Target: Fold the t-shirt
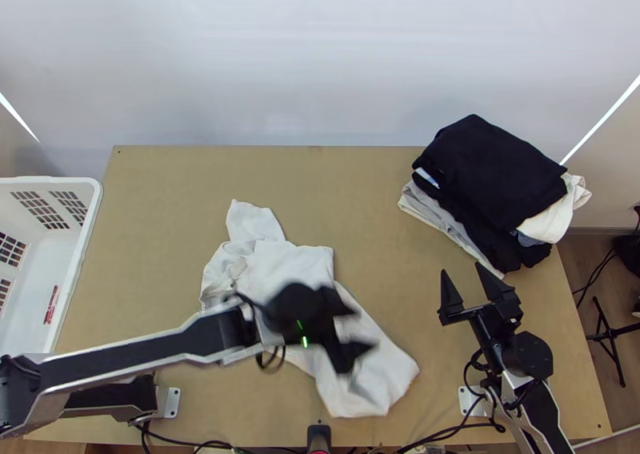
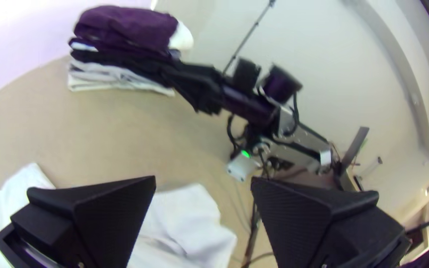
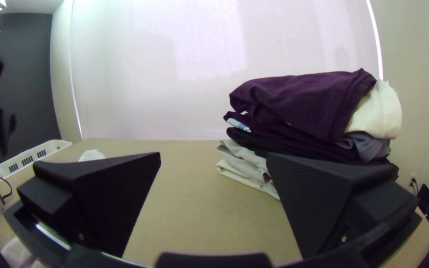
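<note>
Partly hidden, white cloth [image 1: 388, 384] beneath left pincer [image 1: 362, 326]; basket [image 1: 48, 183] cut off.

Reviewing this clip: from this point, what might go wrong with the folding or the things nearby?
The white cloth lies rumpled with parts overlapping, so the left tool, open over it, might pinch several layers at once. The right tool is open close to the stack of clothes; a careless swing could catch it. That stack looks uneven, so a nudge might make it slump.
</note>
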Motion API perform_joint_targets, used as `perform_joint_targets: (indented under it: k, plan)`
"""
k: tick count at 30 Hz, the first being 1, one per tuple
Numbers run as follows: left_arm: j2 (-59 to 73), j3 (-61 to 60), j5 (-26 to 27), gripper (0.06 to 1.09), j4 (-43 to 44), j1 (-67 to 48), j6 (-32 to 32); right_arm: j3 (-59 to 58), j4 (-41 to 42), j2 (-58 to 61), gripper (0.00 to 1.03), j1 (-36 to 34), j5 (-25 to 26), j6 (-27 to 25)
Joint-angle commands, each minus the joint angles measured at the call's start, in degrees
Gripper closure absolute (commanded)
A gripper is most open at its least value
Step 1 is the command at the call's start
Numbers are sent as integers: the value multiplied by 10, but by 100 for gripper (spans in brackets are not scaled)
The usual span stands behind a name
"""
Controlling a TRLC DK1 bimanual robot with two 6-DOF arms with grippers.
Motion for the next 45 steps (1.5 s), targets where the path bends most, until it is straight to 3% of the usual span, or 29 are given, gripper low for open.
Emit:
perform_joint_targets:
  k: [1,4,13,19,23,30,34,45]
  plan:
    - [3,34,-83,10,60,176,26,0,0,0,4,0,0,0]
    - [37,59,-146,10,33,285,55,0,0,0,4,0,0,0]
    - [33,46,-188,10,-6,539,120,0,0,-1,4,0,0,0]
    - [-12,-21,-188,10,-80,690,126,0,0,0,4,0,0,1]
    - [-51,-64,-147,10,-162,755,134,-1,0,0,4,0,1,0]
    - [-148,-99,-119,10,-251,809,147,0,0,-1,4,2,0,1]
    - [-182,-109,-118,10,-276,836,148,0,0,-1,4,16,0,40]
    - [-209,-120,-113,10,-281,827,142,0,-2,0,4,37,-11,39]
